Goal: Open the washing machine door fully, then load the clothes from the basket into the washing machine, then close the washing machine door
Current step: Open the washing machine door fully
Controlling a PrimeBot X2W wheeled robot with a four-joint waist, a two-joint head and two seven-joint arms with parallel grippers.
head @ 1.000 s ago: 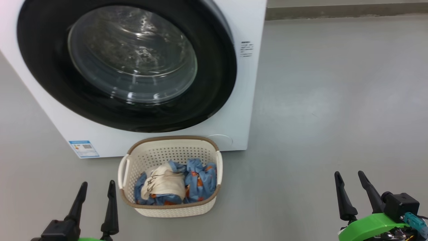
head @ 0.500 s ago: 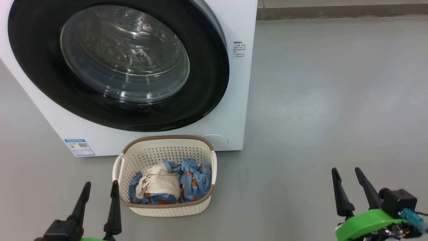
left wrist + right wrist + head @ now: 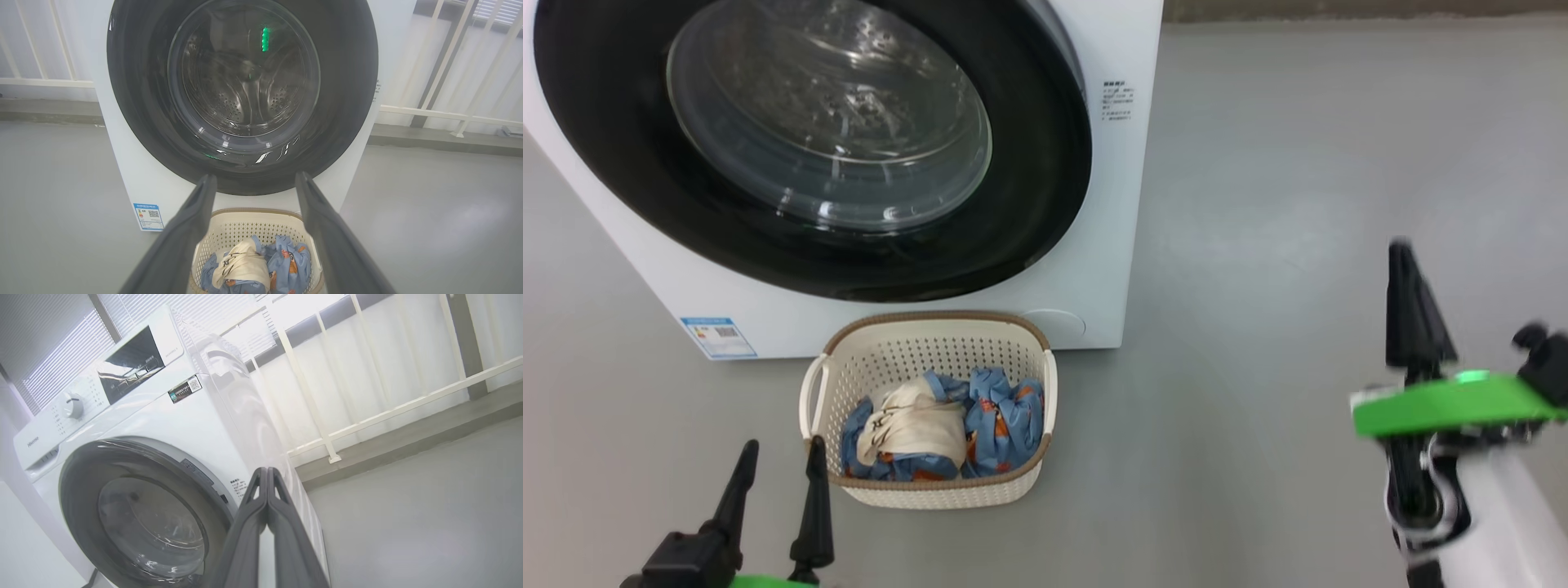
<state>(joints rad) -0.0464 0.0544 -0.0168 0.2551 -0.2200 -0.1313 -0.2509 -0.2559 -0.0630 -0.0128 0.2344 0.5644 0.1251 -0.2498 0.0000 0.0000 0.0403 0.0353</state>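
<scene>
Washing machine door [image 3: 809, 147] closed, upper left. Left gripper [image 3: 783, 447] spread; right gripper [image 3: 267, 472] pressed together. Risk: it skids off the glossy rim [image 3: 1045, 171]; the grip spot is probably at right, unclear.

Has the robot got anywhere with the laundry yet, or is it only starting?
Only starting. Done: nothing; the washing machine door is shut and the clothes lie in the basket. In hand: the right gripper, fingers shut together, is held up right of the washing machine, touching nothing; the left gripper hangs open beside the basket. Left: open the door, load, close it.
</scene>
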